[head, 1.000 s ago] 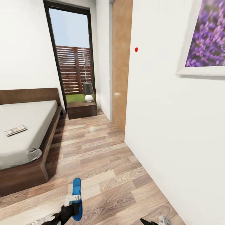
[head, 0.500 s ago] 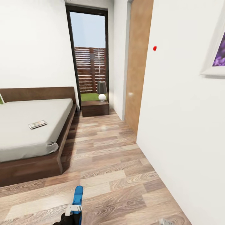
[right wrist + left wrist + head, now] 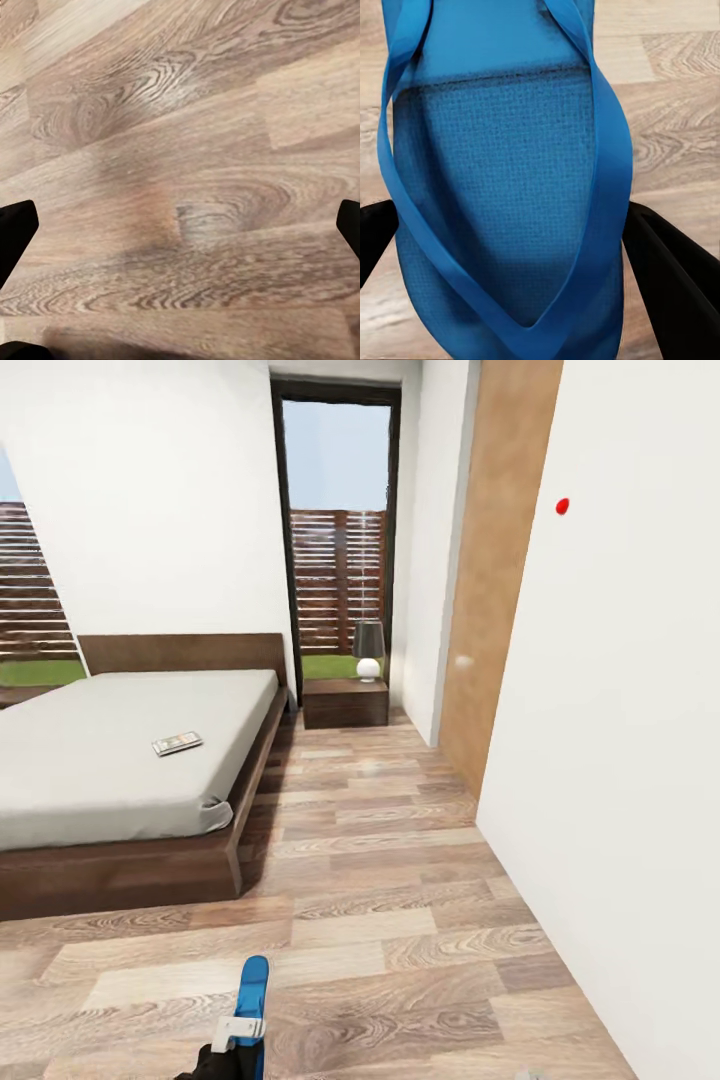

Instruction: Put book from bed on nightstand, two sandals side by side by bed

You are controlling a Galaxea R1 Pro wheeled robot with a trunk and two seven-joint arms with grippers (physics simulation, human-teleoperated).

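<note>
One bright blue sandal (image 3: 251,990) hangs low over the wood floor, with my left gripper (image 3: 238,1032) shut on it. In the left wrist view the sandal (image 3: 510,172) and its thong straps lie between the two black fingers (image 3: 679,281). The book (image 3: 177,743) lies flat on the pale grey mattress of the bed (image 3: 110,780) at the left, near its right side. The nightstand (image 3: 345,703) stands beyond the bed, by the glass door. My right gripper (image 3: 180,229) is open over bare floor, its fingertips far apart.
A small lamp (image 3: 368,650) stands on the nightstand. The tall dark-framed glass door (image 3: 340,540) is behind it. A white wall (image 3: 620,760) and a wooden panel (image 3: 495,580) run along the right. Open plank floor (image 3: 380,880) stretches between bed and wall.
The whole head view has swung left, so the bed, door and nightstand sit further right in the picture. The sandal stays held in my left gripper.
</note>
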